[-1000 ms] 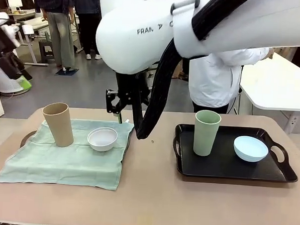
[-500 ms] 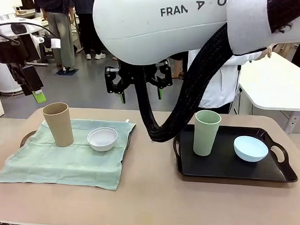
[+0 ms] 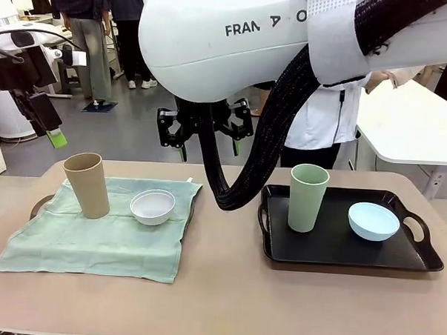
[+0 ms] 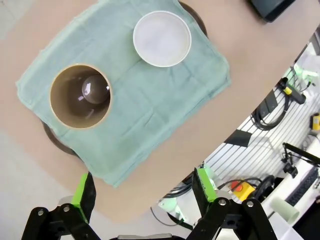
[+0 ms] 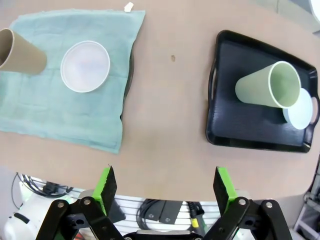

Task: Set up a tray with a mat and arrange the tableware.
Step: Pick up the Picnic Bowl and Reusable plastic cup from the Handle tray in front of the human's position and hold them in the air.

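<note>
Well, both arms hang clear above the tabletop (image 3: pixel 225 301) with nothing in them: the left pincer (image 4: pixel 142 185) gapes wide over the green mat (image 3: pixel 94 243), and the right pincer (image 5: pixel 164 186) is just as spread, high over the middle. The tan cup (image 3: pixel 87 184) and white bowl (image 3: pixel 152 207) stand side by side on the mat, which drapes a brown tray (image 3: pixel 40 204) so that only a handle peeks out. The sage green cup (image 3: pixel 307 197) and pale blue bowl (image 3: pixel 373 221) sit apart on the bare black tray (image 3: pixel 338 250). Open tabletop lies between the trays and along the near edge, room enough, I'd say, for either arm to come down.
</note>
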Robot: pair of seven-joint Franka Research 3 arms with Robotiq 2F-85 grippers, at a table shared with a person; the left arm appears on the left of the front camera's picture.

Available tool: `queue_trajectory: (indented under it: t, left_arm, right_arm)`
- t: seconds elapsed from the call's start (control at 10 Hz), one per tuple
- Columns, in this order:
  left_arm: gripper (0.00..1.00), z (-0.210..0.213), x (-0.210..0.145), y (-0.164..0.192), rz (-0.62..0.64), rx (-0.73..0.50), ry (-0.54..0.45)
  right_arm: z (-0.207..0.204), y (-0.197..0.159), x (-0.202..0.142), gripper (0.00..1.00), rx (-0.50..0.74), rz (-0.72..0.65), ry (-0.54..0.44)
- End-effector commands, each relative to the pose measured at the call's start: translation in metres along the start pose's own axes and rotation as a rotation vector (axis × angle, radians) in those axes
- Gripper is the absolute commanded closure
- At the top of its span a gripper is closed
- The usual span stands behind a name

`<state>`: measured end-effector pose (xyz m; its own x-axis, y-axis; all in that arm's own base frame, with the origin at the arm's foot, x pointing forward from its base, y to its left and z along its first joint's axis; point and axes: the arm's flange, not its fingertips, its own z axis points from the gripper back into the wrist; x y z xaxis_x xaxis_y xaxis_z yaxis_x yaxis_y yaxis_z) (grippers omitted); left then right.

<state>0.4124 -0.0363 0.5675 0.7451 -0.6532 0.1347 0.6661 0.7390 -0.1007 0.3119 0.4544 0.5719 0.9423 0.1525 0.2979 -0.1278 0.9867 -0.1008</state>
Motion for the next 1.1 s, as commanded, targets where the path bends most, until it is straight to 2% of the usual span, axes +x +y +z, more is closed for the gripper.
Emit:
queue_trajectory:
  t: [0.0, 0.6, 0.7, 0.8, 1.0]
  left_arm:
    - [0.0, 0.001, 0.0, 0.002, -0.023, 0.021, 0.005]
    - [0.0, 0.001, 0.0, 0.002, -0.023, 0.021, 0.005]
    - [0.0, 0.0, 0.0, -0.001, -0.003, -0.002, -0.001]
    - [0.0, 0.003, -0.003, 0.014, -0.035, -0.176, -0.093]
    - [0.0, 0.017, -0.017, 0.027, -0.031, -0.383, -0.282]
  right_arm:
    - [0.006, 0.0, 0.0, 0.0, 0.022, 0.008, 0.021]
    - [0.006, 0.0, 0.0, 0.0, 0.022, 0.008, 0.021]
    - [0.005, 0.001, 0.001, 0.0, 0.007, 0.0, -0.007]
    - [0.01, -0.044, 0.002, 0.0, 0.185, 0.081, 0.003]
    - [0.027, -0.143, -0.007, 0.0, 0.566, -0.12, -0.024]
